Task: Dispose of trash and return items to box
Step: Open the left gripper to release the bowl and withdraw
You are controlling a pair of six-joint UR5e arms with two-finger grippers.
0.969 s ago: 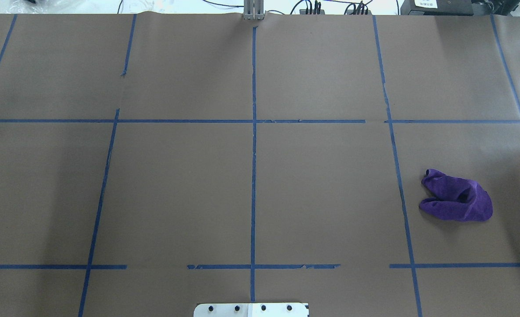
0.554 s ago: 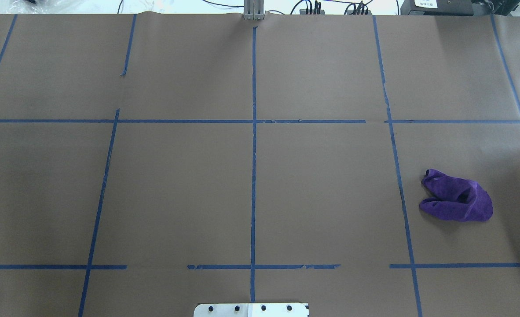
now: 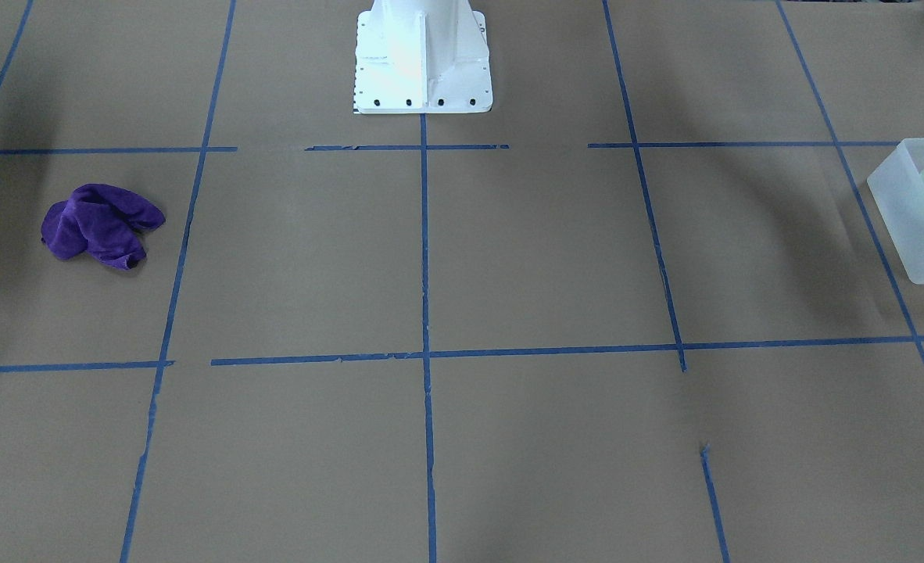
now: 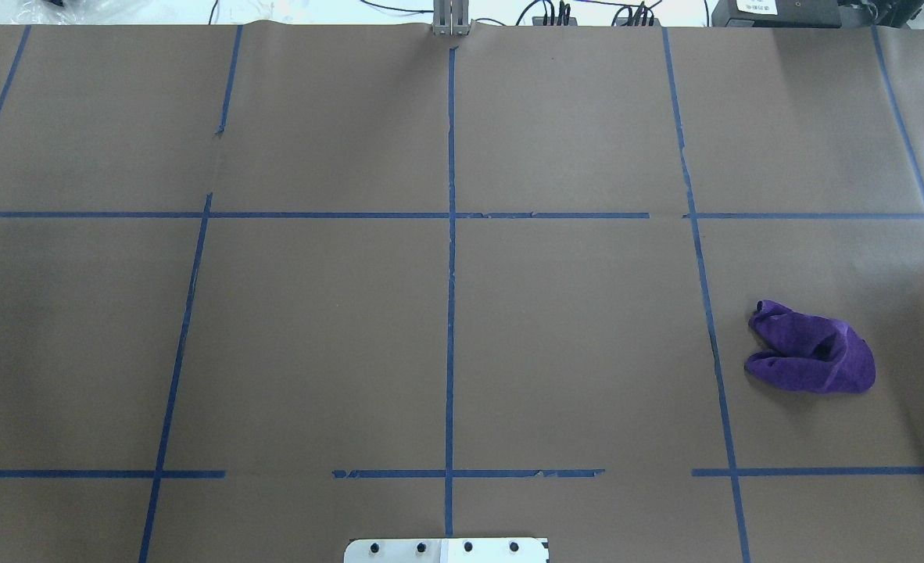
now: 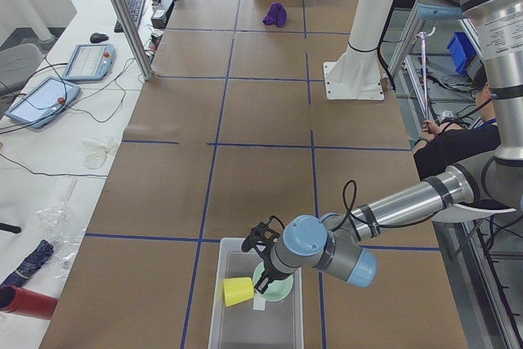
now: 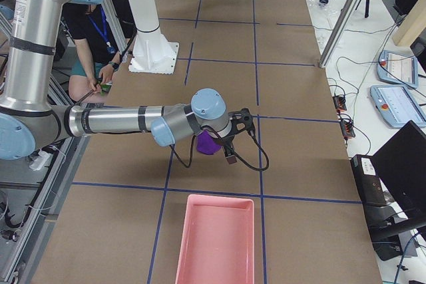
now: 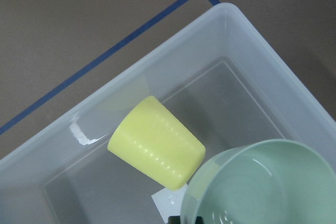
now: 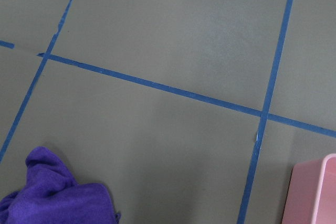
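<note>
Looking into the box [image 7: 173, 72] through the left wrist camera, you find both items inside it. The yellow cup [image 7: 156, 142] lies on its side on the box floor, and the mint-green bowl [image 7: 262, 182] sits just beside it. The bowl's rim crosses in front of the cup's narrow end, but you cannot tell whether they touch.

From the camera at the box end of the table, you see the left gripper [image 5: 261, 263] over the box [image 5: 216, 316]. It is directly above the bowl [image 5: 279, 292], with the cup [image 5: 239, 291] just to one side of it. Its jaws are nearly shut, but you cannot tell whether they have hold of the bowl.

The right gripper [image 6: 238, 136] is at the end of the table far from the box, well apart from it, just beside the purple cloth [image 6: 208, 144] and near a pink tray [image 6: 181, 251]. You cannot tell its opening, and you can see nothing between its fingers
</note>
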